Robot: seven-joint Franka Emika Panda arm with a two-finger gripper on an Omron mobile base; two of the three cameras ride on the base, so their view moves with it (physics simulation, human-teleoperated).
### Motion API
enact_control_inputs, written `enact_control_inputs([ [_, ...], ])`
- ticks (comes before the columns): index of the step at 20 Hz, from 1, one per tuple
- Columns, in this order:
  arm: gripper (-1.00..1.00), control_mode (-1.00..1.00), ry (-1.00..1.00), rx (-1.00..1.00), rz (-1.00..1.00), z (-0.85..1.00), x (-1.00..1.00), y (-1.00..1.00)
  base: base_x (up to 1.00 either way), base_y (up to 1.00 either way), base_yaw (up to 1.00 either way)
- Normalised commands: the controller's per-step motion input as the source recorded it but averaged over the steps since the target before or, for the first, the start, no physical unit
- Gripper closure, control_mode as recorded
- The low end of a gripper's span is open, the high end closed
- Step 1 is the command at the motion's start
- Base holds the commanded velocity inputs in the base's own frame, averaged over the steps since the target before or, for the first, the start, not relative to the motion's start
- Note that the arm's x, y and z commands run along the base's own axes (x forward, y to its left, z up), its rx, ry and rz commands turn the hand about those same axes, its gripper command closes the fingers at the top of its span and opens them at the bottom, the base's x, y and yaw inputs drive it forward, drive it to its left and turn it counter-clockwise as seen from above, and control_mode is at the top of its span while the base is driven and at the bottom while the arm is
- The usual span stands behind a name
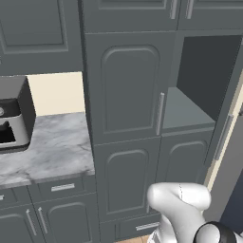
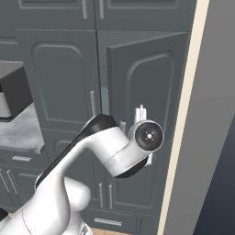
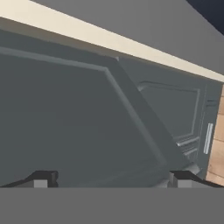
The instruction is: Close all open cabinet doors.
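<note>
One cabinet door of the tall unit stands swung out from the right-hand middle compartment, whose shelf is exposed. From the left base view this open door shows nearly edge-on, with its silver bar handle. Beside it, the arch-panelled door is shut, as are the lower doors. My wrist sits close against the open door's face. My gripper is open, with nothing between its fingertips, and the door's recessed panel lies right in front of them.
A marble counter with a dark appliance lies to the left, drawers beneath it. A tall grey panel with a cream edge rises right of the open door. Wood floor shows below the lower doors.
</note>
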Motion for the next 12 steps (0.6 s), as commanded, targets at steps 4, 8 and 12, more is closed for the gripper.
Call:
enact_control_inputs([
  [4,-1.00,-1.00,-0.01,0.00,0.01,0.00,0.36,0.32,0.00,0.00,0.00],
  [8,-1.00,-1.00,0.00,0.00,0.02,0.00,0.28,0.49,0.00,0.00,0.00],
  [12,-1.00,-1.00,0.00,0.00,0.08,0.00,0.31,0.30,0.00,0.00,0.00],
])
